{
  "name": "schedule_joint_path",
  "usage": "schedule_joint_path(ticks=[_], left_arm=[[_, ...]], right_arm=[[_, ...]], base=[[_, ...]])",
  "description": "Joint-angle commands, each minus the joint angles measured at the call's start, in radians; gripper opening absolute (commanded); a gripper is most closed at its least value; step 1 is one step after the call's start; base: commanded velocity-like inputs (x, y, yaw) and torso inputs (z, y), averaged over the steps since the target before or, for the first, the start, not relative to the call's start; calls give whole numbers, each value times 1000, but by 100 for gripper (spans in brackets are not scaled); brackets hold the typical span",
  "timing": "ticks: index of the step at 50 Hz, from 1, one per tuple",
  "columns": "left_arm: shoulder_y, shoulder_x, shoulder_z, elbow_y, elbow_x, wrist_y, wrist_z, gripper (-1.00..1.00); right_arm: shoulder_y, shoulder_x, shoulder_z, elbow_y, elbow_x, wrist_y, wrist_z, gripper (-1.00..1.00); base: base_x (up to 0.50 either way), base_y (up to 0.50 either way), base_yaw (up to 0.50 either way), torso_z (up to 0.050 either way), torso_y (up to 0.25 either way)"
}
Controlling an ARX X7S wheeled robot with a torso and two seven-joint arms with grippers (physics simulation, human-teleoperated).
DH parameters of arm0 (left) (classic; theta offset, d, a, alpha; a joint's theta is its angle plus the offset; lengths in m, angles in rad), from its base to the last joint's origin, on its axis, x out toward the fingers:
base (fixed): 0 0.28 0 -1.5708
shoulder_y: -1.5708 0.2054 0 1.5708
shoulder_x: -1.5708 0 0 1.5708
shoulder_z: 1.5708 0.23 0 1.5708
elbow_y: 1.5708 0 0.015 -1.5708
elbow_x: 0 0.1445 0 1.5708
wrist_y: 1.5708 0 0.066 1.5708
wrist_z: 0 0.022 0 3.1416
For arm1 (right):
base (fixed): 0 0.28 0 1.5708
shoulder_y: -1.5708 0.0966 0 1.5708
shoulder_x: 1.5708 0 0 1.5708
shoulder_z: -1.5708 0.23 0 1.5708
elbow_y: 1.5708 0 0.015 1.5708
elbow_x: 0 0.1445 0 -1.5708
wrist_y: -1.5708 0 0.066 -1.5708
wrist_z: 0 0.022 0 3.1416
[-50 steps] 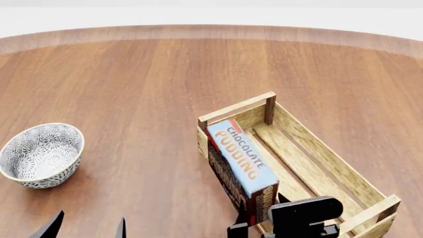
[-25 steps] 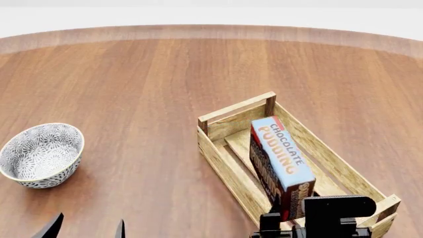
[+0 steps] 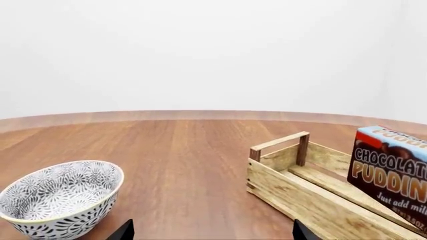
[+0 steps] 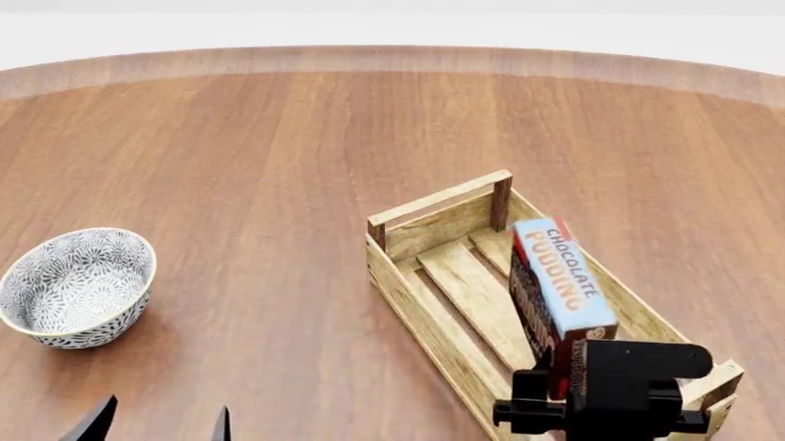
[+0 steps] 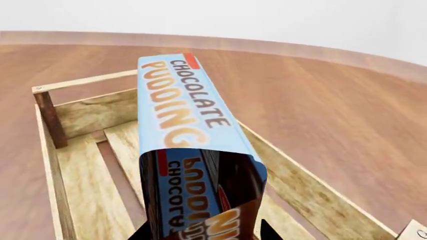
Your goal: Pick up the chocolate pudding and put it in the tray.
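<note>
The chocolate pudding [image 4: 562,280] is a carton with a light-blue top and orange lettering. It is held on edge over the right side of the tray [image 4: 417,299], a light-wood slatted crate. My right gripper [image 4: 564,386] is shut on the carton's near end. In the right wrist view the pudding [image 5: 190,130] fills the middle above the tray's slats [image 5: 87,175], with my right gripper [image 5: 203,232] clamped on its sides. In the left wrist view the pudding [image 3: 393,175] shows at the edge over the tray [image 3: 300,195]. My left gripper [image 4: 160,424] is open and empty, low over the table.
A grey-white patterned bowl [image 4: 76,287] stands on the round wooden table [image 4: 270,156] at the left, near my left gripper; it also shows in the left wrist view [image 3: 60,197]. The table's far edge [image 4: 392,57] curves across the back.
My right gripper has carried the pudding rightward, from over the tray's left wall to over its right side. The left arm and the bowl have not moved.
</note>
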Motion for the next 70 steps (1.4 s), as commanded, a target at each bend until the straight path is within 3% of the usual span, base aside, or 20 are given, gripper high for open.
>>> schedule_joint_path(ticks=[1,20,36,37,56,64,70], left_arm=[[-9,0,5,-18,-3,5,0,100],[-17,6,9,-74,-14,40,8,100],[-23,6,17,-94,-17,49,6,100],[-23,6,18,-95,-17,50,6,100],[-27,-6,26,-51,-23,23,-8,100],[-24,-34,18,60,-27,-33,-38,100],[-17,-57,16,174,-29,-85,-65,100]], right_arm=[[82,-29,-2,152,-54,-57,2,-100],[226,-87,-1,508,-77,-247,-40,-100],[240,-90,15,524,-92,-242,-46,-100],[242,-89,16,524,-97,-248,-31,100],[168,-56,22,318,-87,-135,-5,100],[-29,1,58,-149,-13,6,50,100],[-136,28,84,-380,39,35,70,100]], base=[[0,0,0,0,0],[0,0,0,0,0],[0,0,0,0,0],[0,0,0,0,0],[0,0,0,0,1],[0,0,0,0,0],[0,0,0,0,0]])
